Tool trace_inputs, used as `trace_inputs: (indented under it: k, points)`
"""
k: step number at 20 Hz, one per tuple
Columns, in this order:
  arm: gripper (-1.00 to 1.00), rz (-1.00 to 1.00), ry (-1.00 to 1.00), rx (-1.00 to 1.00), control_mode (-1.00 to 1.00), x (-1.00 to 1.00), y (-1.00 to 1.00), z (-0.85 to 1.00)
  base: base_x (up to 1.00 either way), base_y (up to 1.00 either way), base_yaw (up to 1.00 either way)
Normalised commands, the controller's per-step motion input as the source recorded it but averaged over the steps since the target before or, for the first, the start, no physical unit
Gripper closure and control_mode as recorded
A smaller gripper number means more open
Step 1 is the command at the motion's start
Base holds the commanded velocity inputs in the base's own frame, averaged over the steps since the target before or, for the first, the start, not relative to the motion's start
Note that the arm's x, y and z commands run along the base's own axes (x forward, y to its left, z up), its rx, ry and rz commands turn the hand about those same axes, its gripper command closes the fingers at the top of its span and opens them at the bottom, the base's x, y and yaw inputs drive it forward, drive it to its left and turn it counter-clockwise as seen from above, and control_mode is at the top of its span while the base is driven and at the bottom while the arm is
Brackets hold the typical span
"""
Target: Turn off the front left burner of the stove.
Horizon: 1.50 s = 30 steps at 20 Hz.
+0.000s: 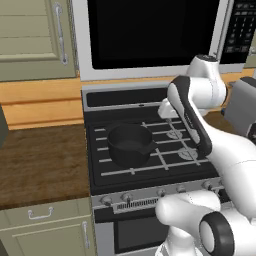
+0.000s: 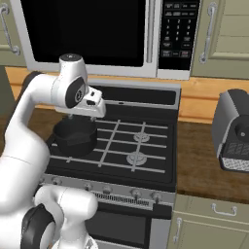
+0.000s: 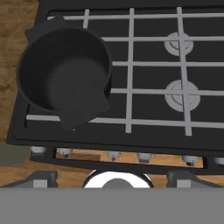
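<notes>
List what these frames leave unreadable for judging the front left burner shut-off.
- Front left burner: mostly covered by the black pot in all views; flame cannot be told.
- Knobs: too small to read their setting; the arm hides some in both base views.

The white arm [image 1: 200,120] rises from the base, bends at a dark elbow joint and reaches forward, its wrist turned down. The claw [image 3: 111,177] hangs pointing downward, its two dark fingertips [image 3: 43,178] spread well apart, holding nothing.
</notes>
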Motion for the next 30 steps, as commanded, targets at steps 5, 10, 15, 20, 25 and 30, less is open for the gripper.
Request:
trace_inputs:
  k: [5, 10, 15, 20, 25, 30]
  points:
    - [-1.00, 0.00, -0.10, -0.06, -1.00, -0.58, 0.23, -0.16, 0.00, 0.00, 0.00]
    - [-1.00, 0.02, -0.09, -0.16, -1.00, -0.65, 0.56, -0.30, 0.00, 0.00, 0.00]
    - [-1.00, 0.09, -0.06, -0.31, -1.00, -0.61, 0.97, -0.44, 0.00, 0.00, 0.00]
    - [-1.00, 0.14, 0.00, -0.30, -1.00, -0.47, 0.99, -0.40, 0.00, 0.00, 0.00]
    - [-1.00, 0.09, 0.00, -0.21, -1.00, -0.45, 0.85, -0.39, 0.00, 0.00, 0.00]
    - [-1.00, 0.14, 0.00, -0.34, -1.00, -0.52, 1.00, -0.65, 0.00, 0.00, 0.00]
